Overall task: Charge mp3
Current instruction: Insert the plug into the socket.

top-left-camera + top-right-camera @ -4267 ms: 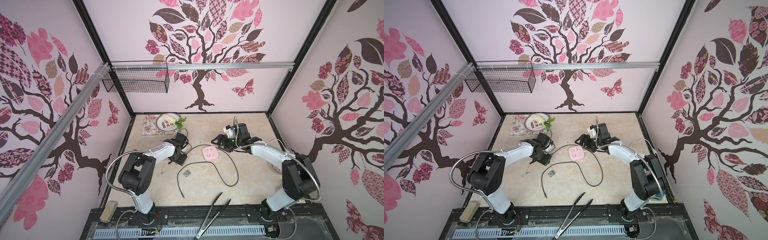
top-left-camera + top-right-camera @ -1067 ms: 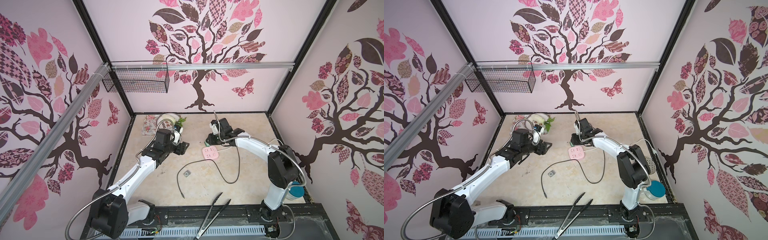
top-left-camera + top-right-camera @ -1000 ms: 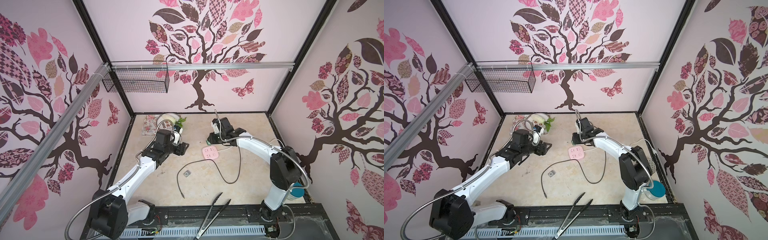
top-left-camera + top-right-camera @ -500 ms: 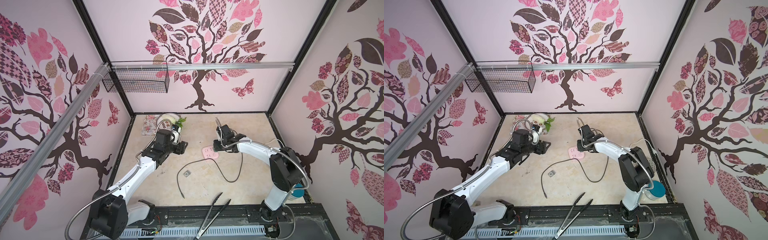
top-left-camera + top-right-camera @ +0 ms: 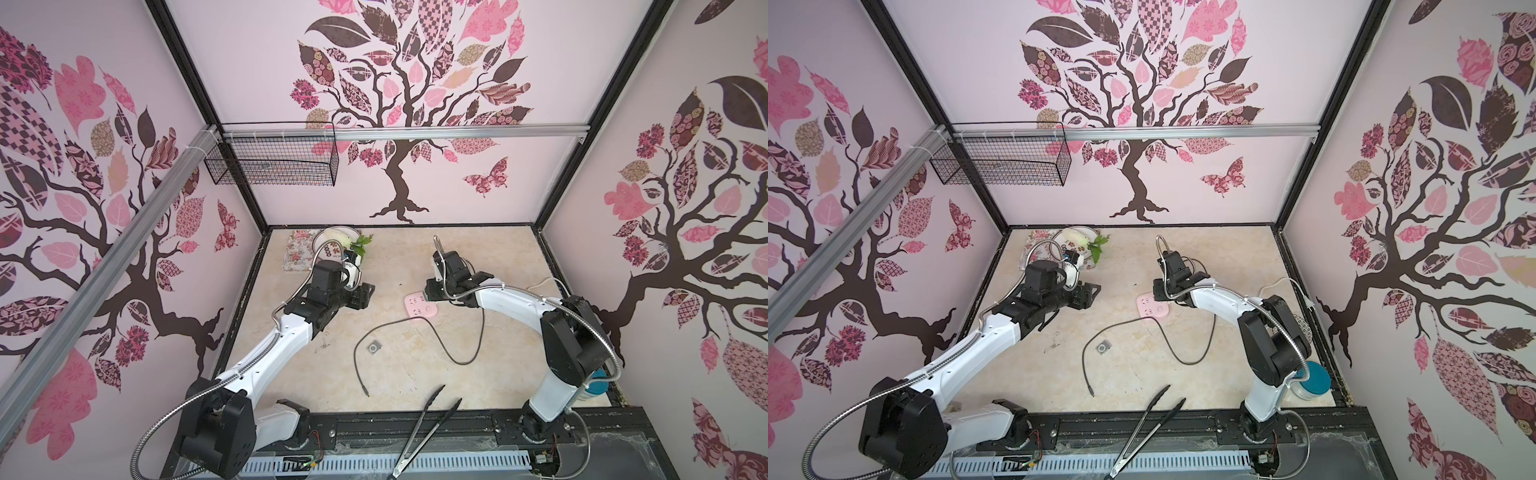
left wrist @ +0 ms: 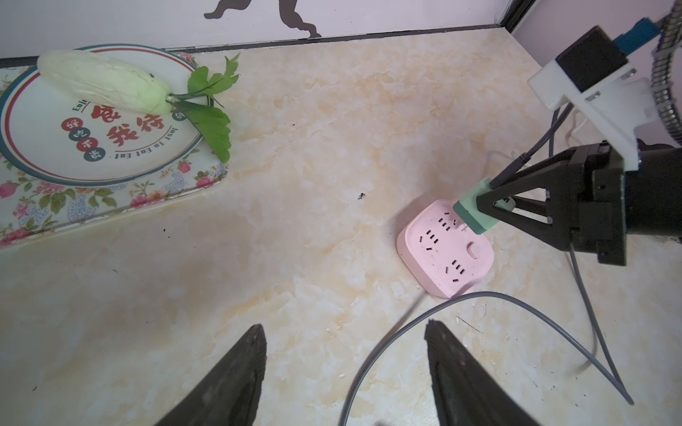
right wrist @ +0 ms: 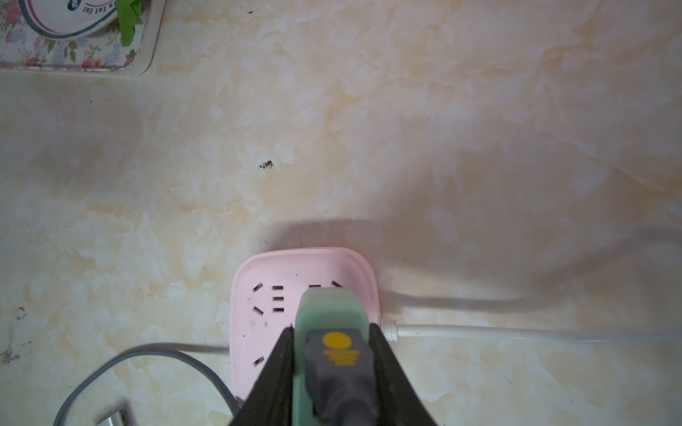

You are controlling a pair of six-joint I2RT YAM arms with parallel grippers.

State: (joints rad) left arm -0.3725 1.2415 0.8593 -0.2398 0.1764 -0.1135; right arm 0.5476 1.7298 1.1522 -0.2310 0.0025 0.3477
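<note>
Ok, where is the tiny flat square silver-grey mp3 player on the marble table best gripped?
Probably by two opposite side edges, coming straight down from above. The tiny flat square silver-grey mp3 player lies flat, dial up, on the marble table, so only its thin edges offer purchase. Mind the grey cable curving close by.

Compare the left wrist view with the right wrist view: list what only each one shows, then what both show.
Only the left wrist view: the white cabbage on the plate, the open left gripper, and the power strip's button.
Only the right wrist view: the yellow dot on the grey connector plugged into the charger, and a silver corner, likely the mp3.
Both: the right gripper shut on the mint-green charger at the pink power strip, the grey cable, the plate's rim and the green leaf.
</note>
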